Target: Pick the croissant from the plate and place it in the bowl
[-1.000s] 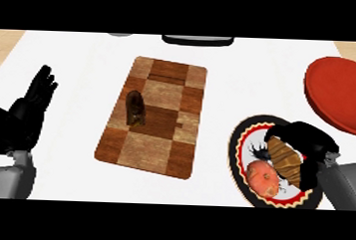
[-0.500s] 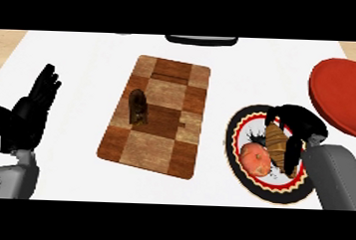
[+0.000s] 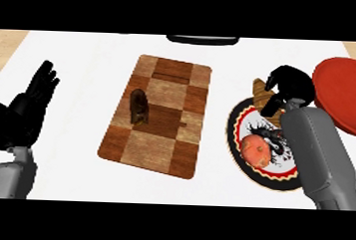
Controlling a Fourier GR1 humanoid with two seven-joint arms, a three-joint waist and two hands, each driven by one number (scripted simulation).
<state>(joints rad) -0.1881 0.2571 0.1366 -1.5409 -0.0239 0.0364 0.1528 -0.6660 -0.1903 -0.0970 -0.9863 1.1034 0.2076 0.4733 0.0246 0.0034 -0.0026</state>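
1. Nearest, the left hand rests at the table's left edge, fingers straight and empty.
2. At the plate's far edge, the right hand has its fingers curled round the croissant.
3. The red bowl sits just beside them.

The right robot hand curls round the croissant over the far rim of the plate, near the red bowl.

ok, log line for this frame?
right hand: shut on croissant, at far rim of plate | bowl: croissant not in yet | left hand: open, resting at left
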